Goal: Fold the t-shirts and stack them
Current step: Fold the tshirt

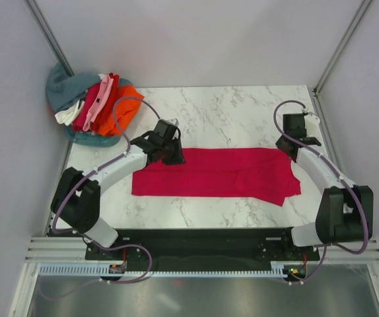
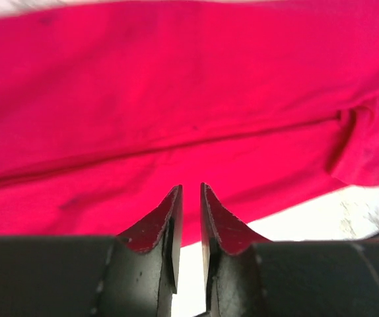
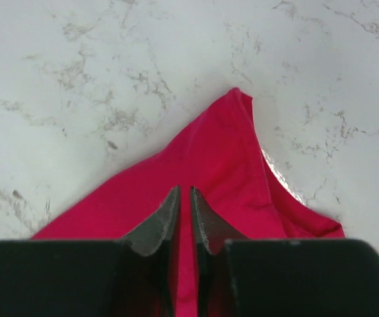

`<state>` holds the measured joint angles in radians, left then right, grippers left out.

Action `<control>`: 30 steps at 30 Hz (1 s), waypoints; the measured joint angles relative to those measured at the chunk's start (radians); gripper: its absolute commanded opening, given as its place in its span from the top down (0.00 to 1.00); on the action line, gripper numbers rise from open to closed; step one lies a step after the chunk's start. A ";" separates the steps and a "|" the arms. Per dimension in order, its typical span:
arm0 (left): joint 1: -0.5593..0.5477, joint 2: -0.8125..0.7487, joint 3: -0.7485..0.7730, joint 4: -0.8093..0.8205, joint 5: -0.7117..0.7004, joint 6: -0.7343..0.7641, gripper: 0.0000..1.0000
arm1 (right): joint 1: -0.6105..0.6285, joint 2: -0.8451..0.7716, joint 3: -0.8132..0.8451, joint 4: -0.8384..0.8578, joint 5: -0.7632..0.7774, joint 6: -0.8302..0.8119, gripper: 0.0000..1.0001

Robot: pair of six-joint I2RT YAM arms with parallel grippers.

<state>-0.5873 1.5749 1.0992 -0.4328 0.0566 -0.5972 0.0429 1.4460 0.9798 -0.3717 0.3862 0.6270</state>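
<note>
On the marble-patterned white desk [image 1: 236, 109], seen from above, a crimson-magenta cloth t-shirt [image 1: 216, 173] lies flat as a long band; other coloured shirts [image 1: 94, 105] heap at the far left corner. Left wrist view: left fingers [image 2: 166, 224] a slit apart, empty, at its edge. Right wrist view: right fingers [image 3: 156, 228] nearly together over a corner; whether they pinch cloth I cannot tell. Limp, light stuff: probably best pinched at corners.

Crimson-magenta t-shirt [image 1: 216, 173]; white grey-veined marble table [image 1: 242, 112]; pile [image 1: 100, 105] orange, red, pink, white, teal.
</note>
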 measured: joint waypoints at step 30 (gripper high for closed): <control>0.287 0.314 0.132 -0.029 -0.152 0.116 0.98 | 0.107 -0.058 -0.326 0.005 -0.076 0.110 1.00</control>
<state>-0.3004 1.8889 1.2312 -0.4614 -0.0952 -0.4812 0.1501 1.3880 0.6537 -0.3668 0.3103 0.7368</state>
